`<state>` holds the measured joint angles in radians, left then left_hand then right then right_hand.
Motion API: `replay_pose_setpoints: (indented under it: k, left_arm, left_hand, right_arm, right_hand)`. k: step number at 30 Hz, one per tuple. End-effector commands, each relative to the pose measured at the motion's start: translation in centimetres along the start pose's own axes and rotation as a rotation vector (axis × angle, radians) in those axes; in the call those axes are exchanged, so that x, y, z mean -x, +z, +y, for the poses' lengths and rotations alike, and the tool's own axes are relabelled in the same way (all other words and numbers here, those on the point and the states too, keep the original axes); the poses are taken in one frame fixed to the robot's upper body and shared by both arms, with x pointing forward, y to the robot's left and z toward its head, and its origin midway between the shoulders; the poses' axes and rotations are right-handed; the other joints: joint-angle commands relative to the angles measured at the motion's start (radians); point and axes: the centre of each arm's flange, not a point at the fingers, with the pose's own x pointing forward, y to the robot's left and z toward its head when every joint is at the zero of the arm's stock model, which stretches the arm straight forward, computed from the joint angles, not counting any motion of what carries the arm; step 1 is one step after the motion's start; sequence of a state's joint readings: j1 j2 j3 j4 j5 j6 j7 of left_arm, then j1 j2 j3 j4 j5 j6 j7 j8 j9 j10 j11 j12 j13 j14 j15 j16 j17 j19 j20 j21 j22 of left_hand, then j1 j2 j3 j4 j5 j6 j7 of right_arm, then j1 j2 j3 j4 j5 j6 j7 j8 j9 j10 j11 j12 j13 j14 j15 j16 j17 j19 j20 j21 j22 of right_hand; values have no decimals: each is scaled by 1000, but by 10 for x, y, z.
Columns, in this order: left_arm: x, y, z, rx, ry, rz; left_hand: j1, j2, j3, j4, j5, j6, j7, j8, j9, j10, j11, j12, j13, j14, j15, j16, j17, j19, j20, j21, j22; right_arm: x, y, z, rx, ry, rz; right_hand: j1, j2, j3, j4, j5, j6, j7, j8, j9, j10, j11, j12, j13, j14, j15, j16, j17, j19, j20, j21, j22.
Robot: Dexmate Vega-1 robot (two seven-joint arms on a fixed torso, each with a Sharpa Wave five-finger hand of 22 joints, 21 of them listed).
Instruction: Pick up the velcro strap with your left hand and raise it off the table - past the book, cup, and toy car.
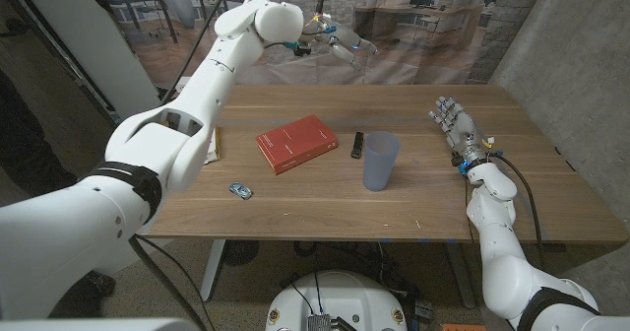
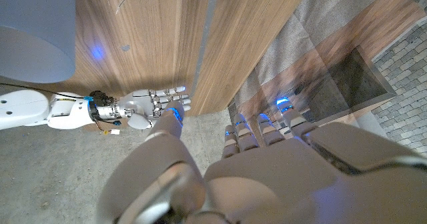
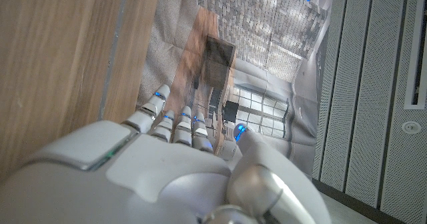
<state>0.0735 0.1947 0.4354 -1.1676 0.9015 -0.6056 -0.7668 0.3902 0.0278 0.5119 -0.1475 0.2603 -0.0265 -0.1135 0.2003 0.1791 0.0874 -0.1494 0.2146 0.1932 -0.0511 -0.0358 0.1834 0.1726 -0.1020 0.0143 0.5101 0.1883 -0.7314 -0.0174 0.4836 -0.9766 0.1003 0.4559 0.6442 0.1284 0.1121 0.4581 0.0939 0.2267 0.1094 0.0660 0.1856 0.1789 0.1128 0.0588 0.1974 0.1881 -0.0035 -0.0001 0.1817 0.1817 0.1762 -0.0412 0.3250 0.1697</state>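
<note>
Left hand (image 1: 340, 43) hangs raised beyond the table's (image 1: 295, 213) far edge, fingers spread, holding nothing. Strap (image 1: 358, 145) lies flat mid-table — between book (image 1: 297, 143) and cup (image 1: 381, 161), touching neither. Car (image 1: 239, 189) sits nearer, left. Right hand (image 1: 454, 126) — fingers apart, empty — is at the table's right side.

Looking along the palm of the left hand (image 2: 280, 177), fingers (image 2: 243, 134) reaching out with nothing between them, blue lights glowing along them. Beyond the fingertips, the wooden table (image 2: 160, 44), its edge running just past them. Across from the thumb, the right hand (image 2: 157, 104) held open beside that edge, fingers spread. Nearer than the right arm, part of a grey-blue cup (image 2: 33, 41).
</note>
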Motion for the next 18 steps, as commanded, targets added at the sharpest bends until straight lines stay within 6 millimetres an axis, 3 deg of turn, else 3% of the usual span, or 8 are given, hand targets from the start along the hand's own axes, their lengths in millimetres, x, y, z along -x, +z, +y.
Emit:
replay_pose_setpoints:
  k: [1,9,18]
  left_arm:
    - [-10,13,12,-102,-41,-41]
    - [-15,24,17,-185,-52,-71]
    - [-22,32,21,-253,-73,-96]
  left_hand:
    - [37,-8,-2,-19,7,23,-17,19,6,23,-15,9,3,5,-45,5,2,12,-11,2,5]
    - [82,-23,-9,-30,11,46,-32,29,5,44,-25,10,2,14,-47,7,1,23,-15,0,4]
    - [147,-76,-31,-37,18,46,-40,31,5,69,-44,11,2,23,-44,8,2,49,-21,-1,1]
  right_arm:
    - [1,2,-5,2,-11,-6]
    - [4,1,-8,0,-18,-6]
    - [7,0,-10,-1,-23,-4]
  right_hand:
    - [4,-5,3,-6,4,4,-1,9,5,9,1,3,5,3,-1,7,-1,8,-2,-5,3]
    - [2,-7,2,-6,4,6,-1,9,5,10,1,3,5,4,0,8,0,10,-3,-7,3]
    - [4,-9,1,-10,6,7,1,9,5,12,4,4,5,6,1,8,-1,13,-1,-10,3]
